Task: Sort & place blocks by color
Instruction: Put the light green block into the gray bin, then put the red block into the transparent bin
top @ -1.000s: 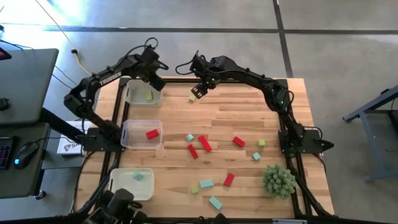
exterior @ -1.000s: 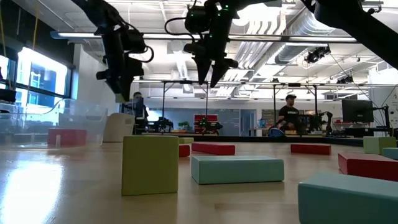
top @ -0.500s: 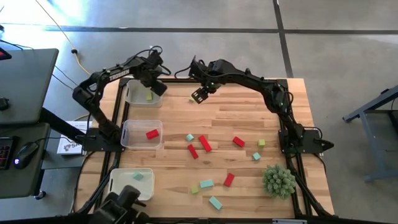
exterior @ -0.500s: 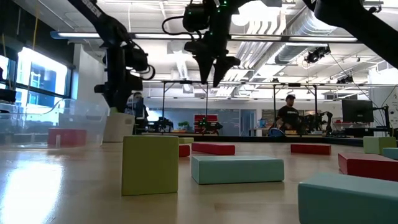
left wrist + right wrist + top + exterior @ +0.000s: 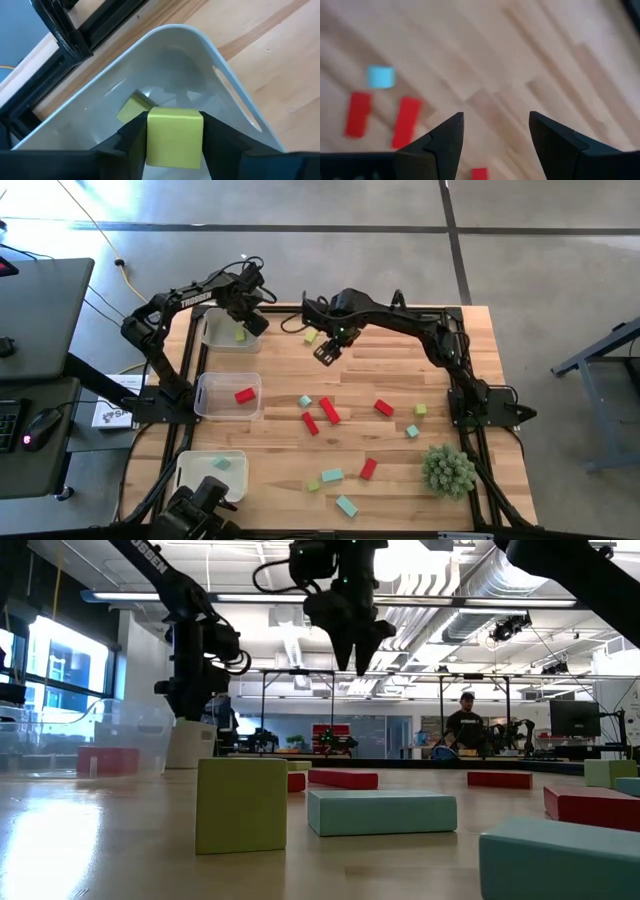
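My left gripper (image 5: pixel 250 321) points down over the far clear bin (image 5: pixel 212 332) at the table's left and is shut on a yellow-green block (image 5: pixel 175 125). Another yellow-green block (image 5: pixel 133 108) lies on that bin's floor. My right gripper (image 5: pixel 325 352) hangs open and empty above bare wood near the far middle, beside a loose yellow-green block (image 5: pixel 311 337). Red bars (image 5: pixel 328 410), a teal cube (image 5: pixel 305 401) and several more blocks lie flat across the table's middle and near side. My left gripper pinches the yellow-green block by two opposite sides (image 5: pixel 151 142) between its two fingers, which come from above and point down. The block sits level in the hold, clear of the bin's floor and above the block lying there.
A middle bin (image 5: pixel 208 402) holds a red block (image 5: pixel 244 395). A near bin (image 5: pixel 196 480) holds a teal block (image 5: pixel 221 464). A spiky green plant ball (image 5: pixel 447 470) stands at the near right. A black frame edges the table. Bare wood lies at the far right.
My left gripper has sunk with the yellow-green block toward the far bin. My right gripper, still open, has moved from the table's far edge toward the middle, past the loose yellow-green block, which has stayed in place.
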Controlling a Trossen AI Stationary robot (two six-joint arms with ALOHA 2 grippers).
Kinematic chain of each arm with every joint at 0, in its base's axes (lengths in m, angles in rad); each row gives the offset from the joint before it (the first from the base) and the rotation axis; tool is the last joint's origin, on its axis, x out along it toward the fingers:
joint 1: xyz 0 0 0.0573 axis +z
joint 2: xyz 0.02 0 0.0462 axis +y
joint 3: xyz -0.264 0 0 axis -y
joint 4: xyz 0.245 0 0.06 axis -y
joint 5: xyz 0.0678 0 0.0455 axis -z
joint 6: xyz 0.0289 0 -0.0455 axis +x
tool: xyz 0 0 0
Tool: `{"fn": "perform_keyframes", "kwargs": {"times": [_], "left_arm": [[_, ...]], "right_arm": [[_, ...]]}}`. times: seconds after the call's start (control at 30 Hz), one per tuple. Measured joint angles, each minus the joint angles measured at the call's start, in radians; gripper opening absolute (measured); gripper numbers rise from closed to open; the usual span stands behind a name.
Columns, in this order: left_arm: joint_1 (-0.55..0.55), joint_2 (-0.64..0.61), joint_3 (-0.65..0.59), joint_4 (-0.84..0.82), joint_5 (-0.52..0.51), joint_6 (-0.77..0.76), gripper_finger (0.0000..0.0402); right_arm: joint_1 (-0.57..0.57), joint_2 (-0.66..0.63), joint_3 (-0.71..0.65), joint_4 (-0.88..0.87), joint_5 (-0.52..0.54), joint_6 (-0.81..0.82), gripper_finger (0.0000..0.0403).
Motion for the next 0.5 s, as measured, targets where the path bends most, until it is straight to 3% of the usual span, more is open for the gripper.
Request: {"fn": "perform_keyframes", "kwargs": {"times": [0.3, 0.5], "left_arm": [[0.000, 0.000, 0.000, 0.001, 0.000, 0.010, 0.0205], [0.000, -0.007, 0.000, 0.001, 0.029, 0.011, 0.0210]], "right_arm": [[0.047, 0.000, -0.002, -0.002, 0.005, -0.060, 0.0213], [0.058, 0.000, -0.002, -0.002, 0.030, -0.085, 0.0213]]}}
